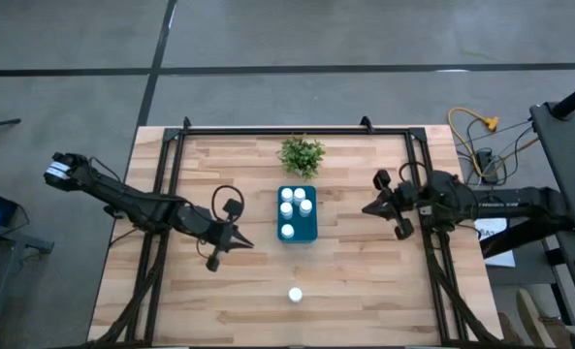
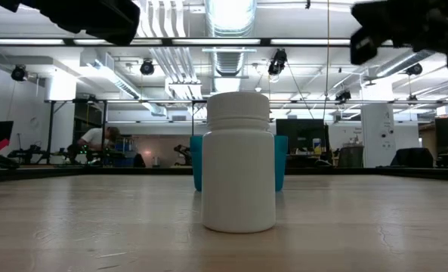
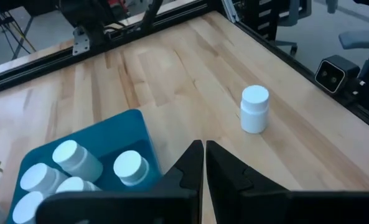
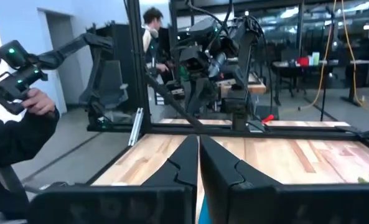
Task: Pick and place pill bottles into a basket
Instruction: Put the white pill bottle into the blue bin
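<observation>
The teal basket (image 1: 307, 230) stands at the table's middle, with several white pill bottles (image 1: 287, 230) inside it. They also show in the left wrist view (image 3: 127, 167). One pill bottle (image 1: 295, 295) stands upright on its base on the table, nearer the front edge. It also shows in the low view (image 2: 239, 162) and in the left wrist view (image 3: 254, 109). My left gripper (image 1: 246, 242) is shut and empty, left of the basket and above the table. My right gripper (image 1: 367, 209) is shut and empty, right of the basket.
A small green plant (image 1: 302, 154) stands just beyond the basket's far end. A black frame rail (image 1: 297, 130) runs along the table's far edge. In the right wrist view a person's hand (image 4: 38, 102) holds a controller beyond the table.
</observation>
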Controlling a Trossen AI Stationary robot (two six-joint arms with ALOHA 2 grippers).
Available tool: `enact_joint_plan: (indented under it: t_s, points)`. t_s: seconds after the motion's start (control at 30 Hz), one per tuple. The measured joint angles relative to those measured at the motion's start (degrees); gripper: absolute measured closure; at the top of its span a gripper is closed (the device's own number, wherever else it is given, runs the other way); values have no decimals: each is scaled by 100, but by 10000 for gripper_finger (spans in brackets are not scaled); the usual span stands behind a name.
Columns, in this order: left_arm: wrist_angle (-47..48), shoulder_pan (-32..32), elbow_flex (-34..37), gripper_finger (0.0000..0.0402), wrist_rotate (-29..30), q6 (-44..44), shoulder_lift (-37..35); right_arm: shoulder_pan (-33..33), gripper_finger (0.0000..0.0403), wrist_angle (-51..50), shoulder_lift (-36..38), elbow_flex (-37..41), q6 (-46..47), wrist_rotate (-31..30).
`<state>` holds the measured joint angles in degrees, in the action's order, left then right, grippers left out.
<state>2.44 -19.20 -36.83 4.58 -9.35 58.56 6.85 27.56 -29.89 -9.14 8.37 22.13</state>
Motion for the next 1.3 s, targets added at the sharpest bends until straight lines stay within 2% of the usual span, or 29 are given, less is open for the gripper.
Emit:
enact_joint_plan:
  t_s: [0.3, 0.43, 0.57, 0.7, 0.93, 1.3]
  points:
    - [206, -7, 57, 400, -38, -5, -43, -156, 394, -1297, -1662, -1994, -500, -17]
    - [390, -40, 91, 400, 27, 25, -41, -421, 394, -1576, -2311, -2651, -746, -17]
    - [-1, -170, 337, 401, 280, -21, -130, -736, 394, -1798, -2833, -3121, -973, -165]
    - [-550, -272, 833, 401, 520, -40, -573, -1072, 394, -1831, -3181, -3374, -1125, -692]
    - [-1491, -306, 1806, 401, 502, -14, -1591, -1316, 394, -1831, -3496, -3538, -1155, -882]
    - [-1589, -511, 2704, 401, 456, -178, -2984, -1323, 394, -1839, -3698, -3538, -1114, -1034]
